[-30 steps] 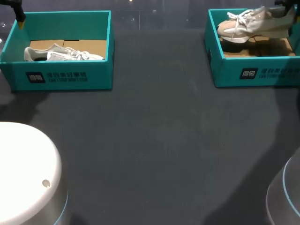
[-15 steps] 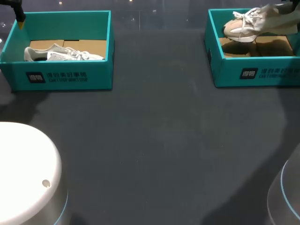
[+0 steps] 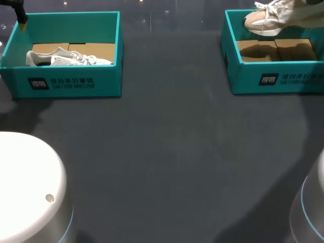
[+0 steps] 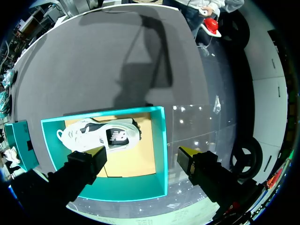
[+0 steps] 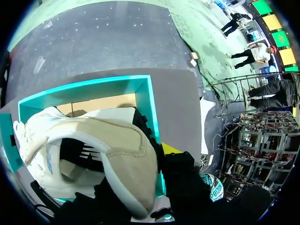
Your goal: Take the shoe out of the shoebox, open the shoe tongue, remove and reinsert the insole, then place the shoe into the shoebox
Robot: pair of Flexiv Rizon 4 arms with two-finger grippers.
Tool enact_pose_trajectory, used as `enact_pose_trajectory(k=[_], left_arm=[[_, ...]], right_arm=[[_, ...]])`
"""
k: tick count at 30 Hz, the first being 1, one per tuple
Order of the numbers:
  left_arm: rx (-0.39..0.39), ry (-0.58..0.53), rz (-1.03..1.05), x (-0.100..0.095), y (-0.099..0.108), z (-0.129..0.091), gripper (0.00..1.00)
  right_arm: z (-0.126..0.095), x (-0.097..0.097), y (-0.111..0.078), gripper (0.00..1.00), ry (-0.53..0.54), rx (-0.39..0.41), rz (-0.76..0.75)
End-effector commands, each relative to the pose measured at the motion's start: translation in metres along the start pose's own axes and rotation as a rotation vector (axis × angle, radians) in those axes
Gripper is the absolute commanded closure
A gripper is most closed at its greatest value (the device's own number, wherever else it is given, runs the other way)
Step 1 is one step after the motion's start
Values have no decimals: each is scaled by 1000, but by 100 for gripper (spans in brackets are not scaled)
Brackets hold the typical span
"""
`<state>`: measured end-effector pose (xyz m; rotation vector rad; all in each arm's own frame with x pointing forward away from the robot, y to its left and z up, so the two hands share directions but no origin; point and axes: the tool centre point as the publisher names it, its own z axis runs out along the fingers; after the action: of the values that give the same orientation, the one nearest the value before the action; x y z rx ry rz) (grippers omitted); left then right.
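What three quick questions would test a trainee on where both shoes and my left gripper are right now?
1. True or false: the beige shoe is lifted off the floor of the right shoebox.
2. Fill in: the white shoe lies inside the ___ shoebox.
3. The left gripper is: A) open, holding nothing; B) shut on a shoe; C) shut on a box wall.
Key: 1 true; 2 left; 3 A.
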<state>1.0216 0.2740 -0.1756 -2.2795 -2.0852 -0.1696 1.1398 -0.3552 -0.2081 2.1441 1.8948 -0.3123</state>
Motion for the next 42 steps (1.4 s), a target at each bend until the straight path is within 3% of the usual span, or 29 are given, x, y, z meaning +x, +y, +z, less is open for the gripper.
enact_pose_trajectory(k=[1,14,22,28,31,36,39,42], left_arm=[[-2,1,1,0,-1,-1,0],[-2,1,1,0,-1,-1,0],[-2,1,1,0,-1,-1,0],[-2,1,1,0,-1,-1,0],[-2,1,1,0,-1,-1,0],[-2,1,1,0,-1,-1,0],[-2,1,1,0,-1,-1,0],[-2,1,1,0,-1,-1,0]], right_arm=[[-28,-4,0,100,4,8,0],[-94,6,-20,100,-9,-48,-23],[-125,29,-63,100,21,-116,-42],[-153,64,-108,100,20,-130,-49],[-170,90,-138,100,32,-167,-76],[-188,133,-178,100,-9,-143,-114],[-200,163,-210,100,-15,-209,-91],[-205,188,-233,100,-24,-187,-60]])
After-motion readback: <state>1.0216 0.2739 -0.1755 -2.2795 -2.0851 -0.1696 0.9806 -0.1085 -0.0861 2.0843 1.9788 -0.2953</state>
